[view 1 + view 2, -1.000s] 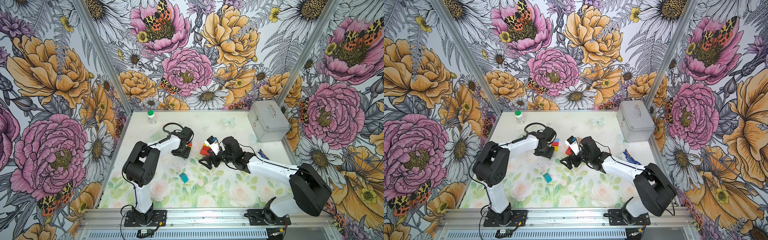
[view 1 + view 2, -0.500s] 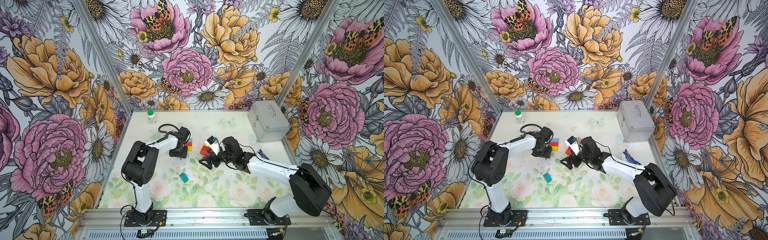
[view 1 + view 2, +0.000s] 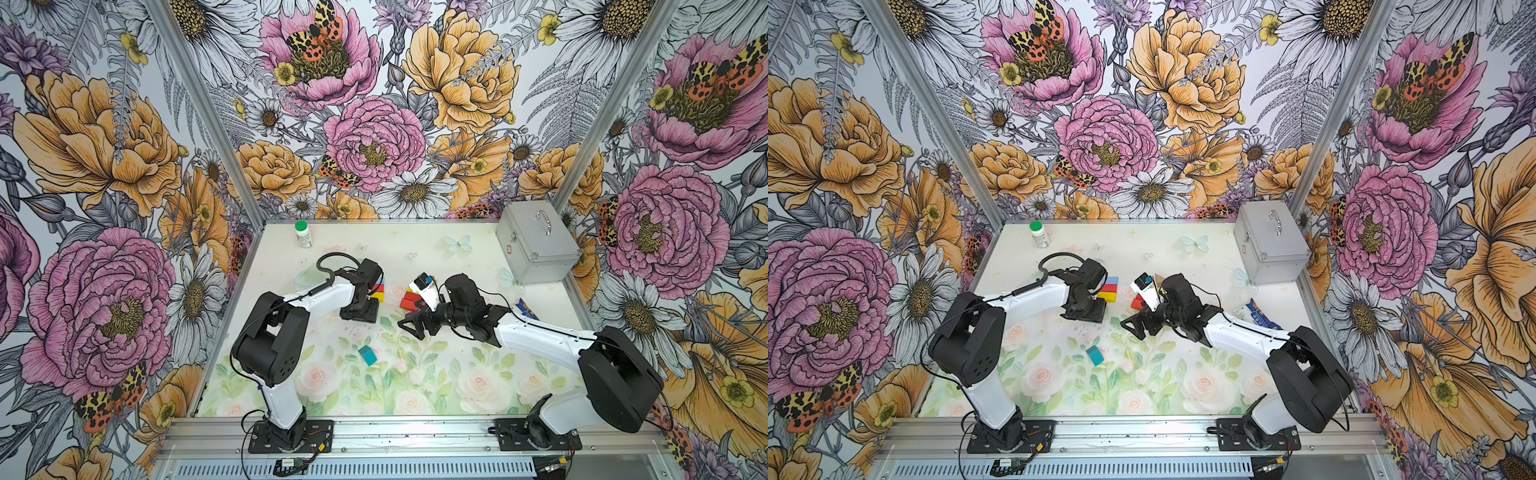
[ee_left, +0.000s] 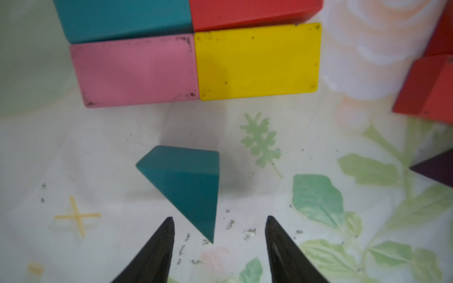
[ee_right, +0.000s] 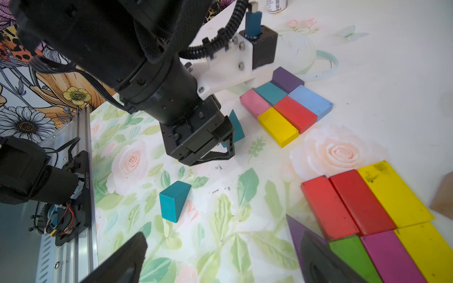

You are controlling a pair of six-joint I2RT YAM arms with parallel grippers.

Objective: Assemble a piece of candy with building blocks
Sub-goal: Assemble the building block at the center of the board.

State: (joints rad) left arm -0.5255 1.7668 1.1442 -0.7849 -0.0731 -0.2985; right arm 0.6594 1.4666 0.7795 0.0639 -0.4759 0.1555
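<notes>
Six bricks (image 5: 285, 107) form the candy's body. Left hand (image 4: 219, 218), released, flanks a free teal triangle (image 4: 186, 181) near them; right hand (image 5: 223, 237) gapes empty. Wrapper-end step, seemingly; next calls for the other teal wedge (image 3: 368, 355), 6 o'clock from the left hand in a top view.

The place is a robot lab test cell: a left arm (image 3: 324, 296) and a right arm (image 3: 540, 336) are bolted to an aluminium rail (image 3: 415, 436) along the front of a floral-printed counter (image 3: 395, 237), enclosed by flower-printed panels (image 3: 374, 124) set between aluminium posts (image 3: 203, 104).
</notes>
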